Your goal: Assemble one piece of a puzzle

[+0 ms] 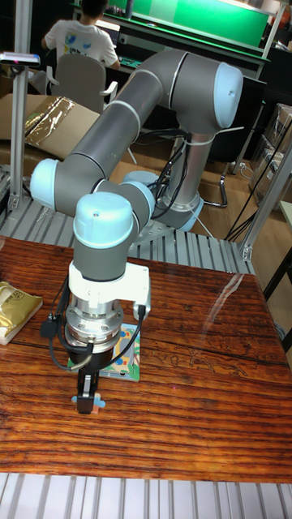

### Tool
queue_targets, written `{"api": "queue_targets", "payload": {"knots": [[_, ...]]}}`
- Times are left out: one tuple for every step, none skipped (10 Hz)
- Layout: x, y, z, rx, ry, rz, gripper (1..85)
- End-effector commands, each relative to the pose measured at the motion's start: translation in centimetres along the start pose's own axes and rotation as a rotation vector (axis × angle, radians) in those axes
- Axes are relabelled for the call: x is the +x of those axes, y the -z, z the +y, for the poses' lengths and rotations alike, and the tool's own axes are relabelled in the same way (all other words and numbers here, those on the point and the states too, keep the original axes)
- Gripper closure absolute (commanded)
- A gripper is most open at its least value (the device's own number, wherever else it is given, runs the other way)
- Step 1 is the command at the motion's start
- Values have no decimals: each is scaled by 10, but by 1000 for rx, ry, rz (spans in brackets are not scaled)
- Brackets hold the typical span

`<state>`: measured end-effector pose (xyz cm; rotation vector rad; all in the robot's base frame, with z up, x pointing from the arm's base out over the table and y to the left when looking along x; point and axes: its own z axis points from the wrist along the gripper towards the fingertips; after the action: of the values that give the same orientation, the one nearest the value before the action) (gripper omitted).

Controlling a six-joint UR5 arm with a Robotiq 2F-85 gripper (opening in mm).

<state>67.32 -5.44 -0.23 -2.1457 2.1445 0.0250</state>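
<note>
The puzzle board (126, 358), a small colourful square panel, lies flat on the wooden table just behind the arm's wrist, which hides the board's left part. My gripper (88, 403) points straight down in front of the board's front-left corner, with its tips at table height. A small pale puzzle piece (97, 405) shows at the fingertips, touching or lying between them. The black fingers (84, 384) look like one narrow column from this angle, so the gap between them is hidden.
A gold foil packet (15, 310) lies at the table's left edge. The arm's base (174, 212) stands behind the table (203, 389) on a slatted metal platform. A person (81, 36) sits at a desk in the far background.
</note>
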Motion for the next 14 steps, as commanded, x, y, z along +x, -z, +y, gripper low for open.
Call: {"api": "queue_targets", "payload": {"knots": [[0, 3, 0, 2, -16, 2, 370], [-1, 4, -2, 2, -11, 12, 350], [-2, 4, -3, 2, -6, 13, 330], [-3, 3, -2, -1, -7, 7, 320], [-5, 3, -3, -1, -7, 1, 317], [-7, 2, -4, -1, -4, -2, 313], [-8, 1, -4, -1, -3, -5, 313], [-9, 1, -5, 1, -2, -11, 313], [-10, 0, -6, 1, 1, -14, 313], [-10, -1, -6, 1, 1, -16, 317], [-11, -1, -7, -1, 1, -20, 317], [-11, -2, -7, -1, 1, -20, 320], [-11, -3, -7, -1, 1, -20, 320], [-11, -3, -7, -1, -9, -20, 330]]}}
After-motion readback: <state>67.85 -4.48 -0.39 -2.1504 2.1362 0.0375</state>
